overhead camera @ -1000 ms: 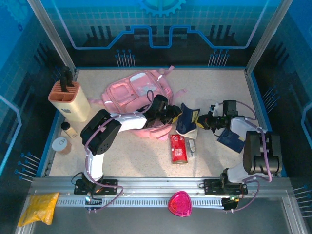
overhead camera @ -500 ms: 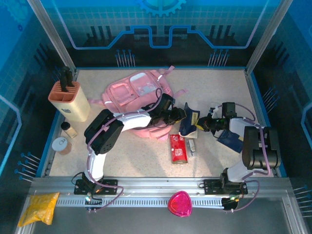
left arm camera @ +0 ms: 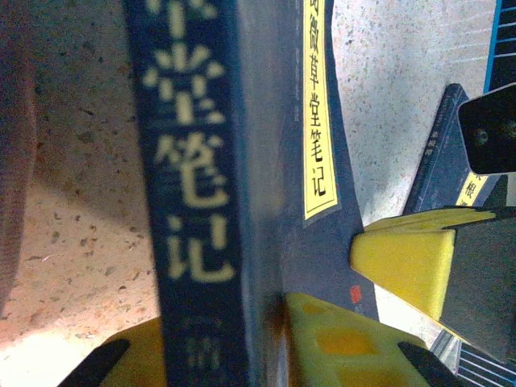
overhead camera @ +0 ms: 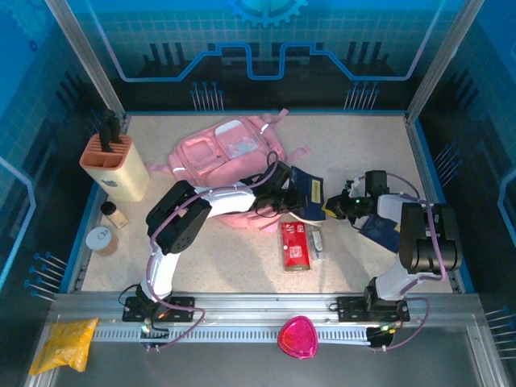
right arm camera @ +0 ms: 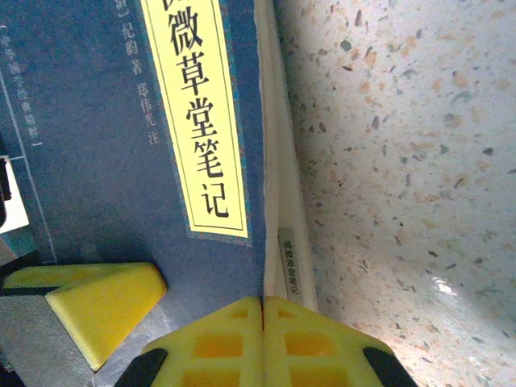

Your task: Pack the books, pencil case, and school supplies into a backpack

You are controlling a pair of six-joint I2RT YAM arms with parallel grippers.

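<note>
Moved slightly rightward, the left gripper (overhead camera: 285, 201) clamps the navy book (overhead camera: 305, 192) at frame centre; the right gripper (overhead camera: 330, 208) pinches its opposite edge.

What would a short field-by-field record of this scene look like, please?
left gripper: shut on the book, one finger on each side of its spine
right gripper: shut on the same book's cover edge
book: held between both grippers, just right of the backpack
case: flat on the table, in front of the book
knife block: far left, apart from the rest
</note>
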